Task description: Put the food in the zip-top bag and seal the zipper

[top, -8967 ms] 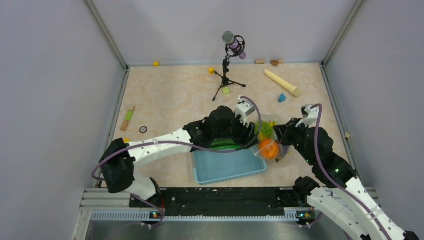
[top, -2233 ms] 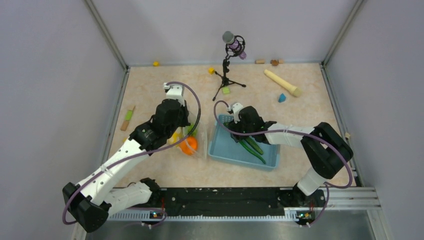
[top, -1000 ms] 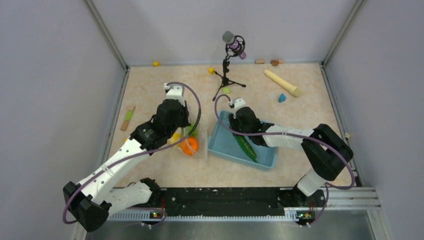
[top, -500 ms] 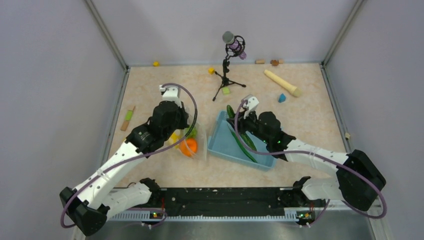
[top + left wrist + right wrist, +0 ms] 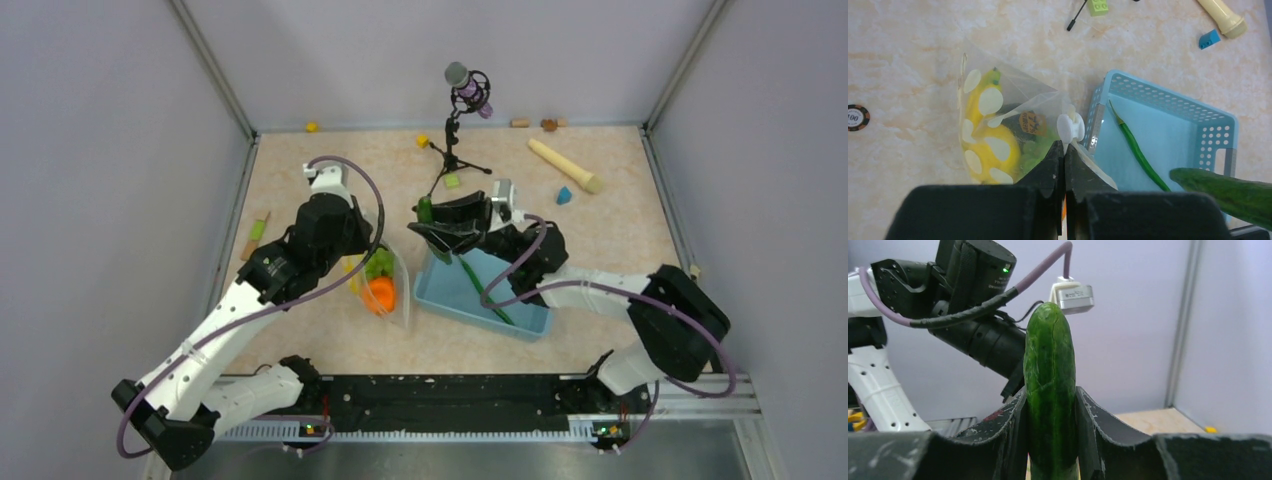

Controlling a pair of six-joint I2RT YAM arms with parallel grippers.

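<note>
- Surface: beige marbled table (image 5: pixel 320 170) enclosed by plain grey walls.
- Left gripper (image 5: pixel 1064 152): fingers pressed together on the mouth edge of the zip-top bag (image 5: pixel 1013 107), pinching it at the zipper (image 5: pixel 1093 167).
- The bag sits just to the left of the light blue basket (image 5: pixel 1168 95).
- Bag contents: yellow fruit (image 5: pixel 988 155), green grapes (image 5: pixel 1035 155) and an orange (image 5: pixel 380 293).
- Right gripper (image 5: pixel 1050 400): clamped around the green cucumber (image 5: pixel 1049 365), one finger on each side.
- The cucumber is off the table, above the basket's far left corner. Its free end points upward.
- Basket contents: one thin green pod (image 5: pixel 1133 145) lying on the floor of the basket.
- Far side of table: microphone on tripod (image 5: pixel 455 130), beige wooden cylinder (image 5: pixel 565 165), blue block (image 5: pixel 565 195) and green block (image 5: pixel 452 181), all well apart from the bag.
</note>
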